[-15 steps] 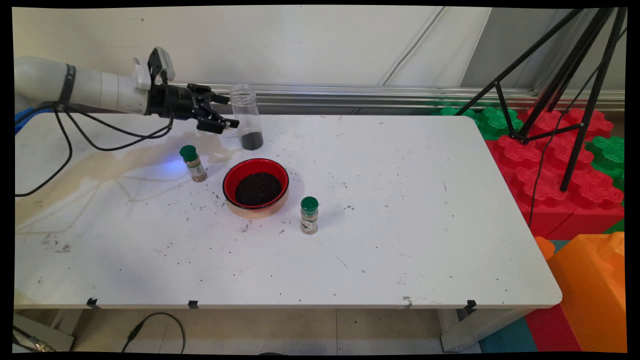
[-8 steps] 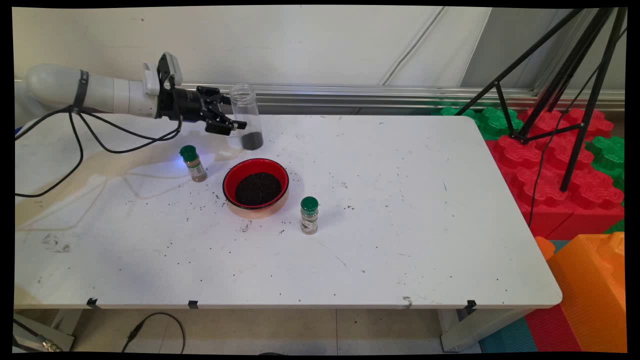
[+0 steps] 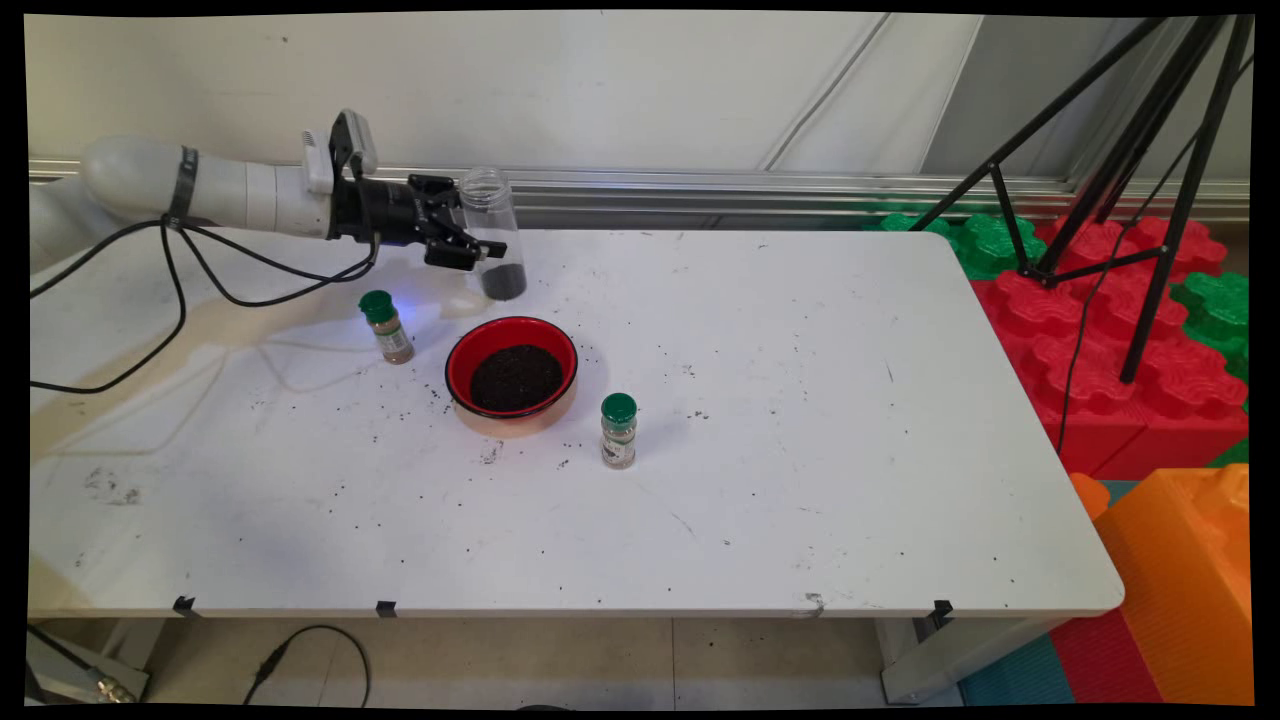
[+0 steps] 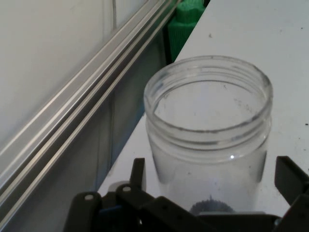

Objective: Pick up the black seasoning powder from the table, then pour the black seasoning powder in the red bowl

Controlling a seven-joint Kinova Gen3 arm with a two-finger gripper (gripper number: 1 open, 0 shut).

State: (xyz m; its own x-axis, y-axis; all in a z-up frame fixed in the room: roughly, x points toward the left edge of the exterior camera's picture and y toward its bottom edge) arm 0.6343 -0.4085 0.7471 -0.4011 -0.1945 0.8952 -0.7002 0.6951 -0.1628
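My white table (image 3: 800, 480), stained brown toward its left and peppered with dark crumbs, carries a clear open jar (image 3: 493, 235) with dark grounds at its base, a red bowl (image 3: 512, 374) of the same, and two green-capped spice bottles (image 3: 386, 326) (image 3: 618, 430).

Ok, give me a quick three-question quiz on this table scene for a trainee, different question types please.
1. True or false: the gripper is open, with the clear jar between its fingers.
2. The red bowl holds: A) dark grains, B) water, C) nothing.
3. How many green-capped spice bottles stand on the table?

Key: 1 true. 2 A. 3 two: one left of the bowl, one right of it.
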